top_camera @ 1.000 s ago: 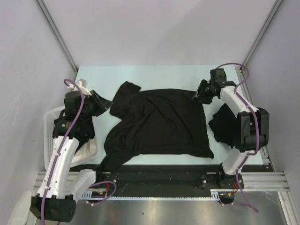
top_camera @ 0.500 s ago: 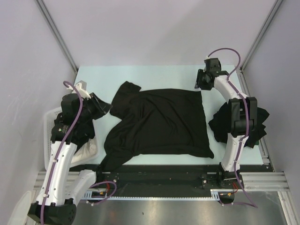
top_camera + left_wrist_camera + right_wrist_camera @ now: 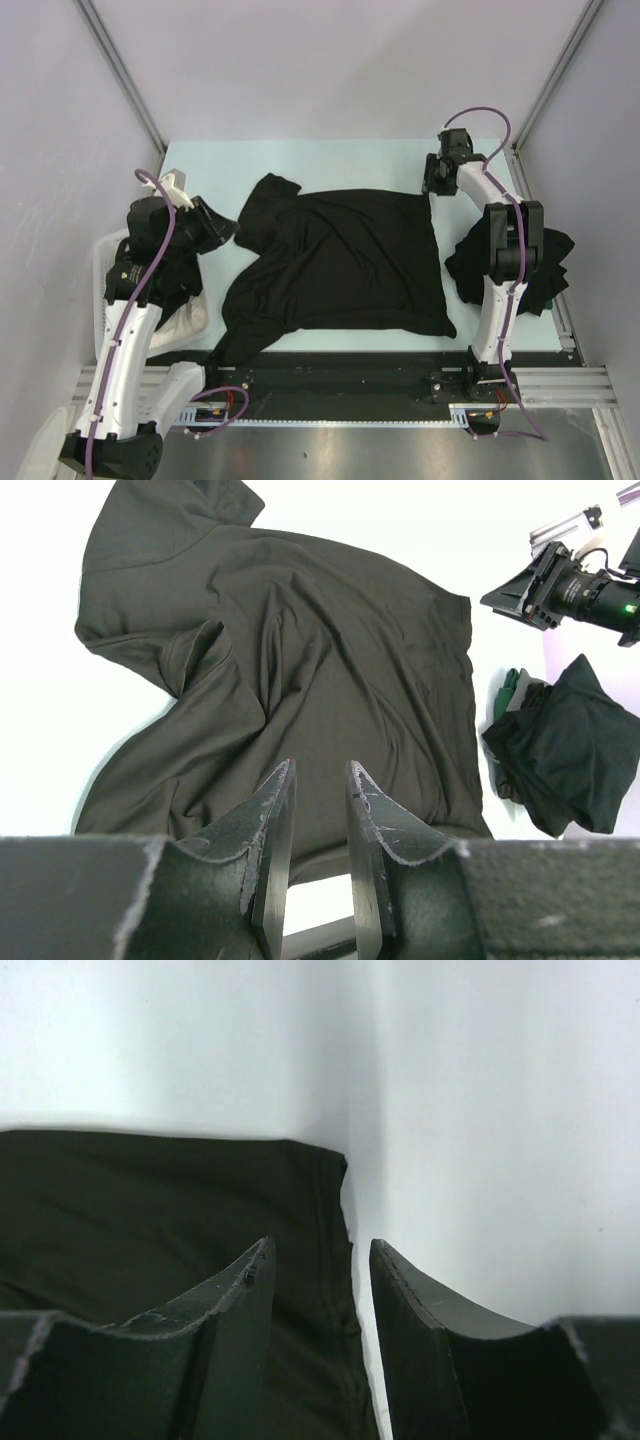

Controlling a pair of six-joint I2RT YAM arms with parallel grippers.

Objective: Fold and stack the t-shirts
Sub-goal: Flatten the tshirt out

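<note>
Left edge: basket (image 3: 101, 268), mostly hidden under left arm (image 3: 128, 325).
Right edge: t-shirt heap (image 3: 464, 268), partly behind right arm (image 3: 503, 250).
Left claw (image 3: 318, 772): released, empty.
Right claw (image 3: 320, 1248): released, over spread t-shirt (image 3: 340, 260) corner.

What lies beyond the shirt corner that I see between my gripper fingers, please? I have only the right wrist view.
Observer: That corner belongs to a black t-shirt spread over the middle of the table. Your right gripper is at its far right corner.
Operator: Thank you. Is anything else near my arm?
Observer: Yes, a heap of black t-shirts lies at the table's right edge, partly hidden by the right arm.
Operator: And where is the other arm?
Observer: The left gripper is off the shirt's left side, near the white basket. Its jaws are apart and hold nothing.
</note>
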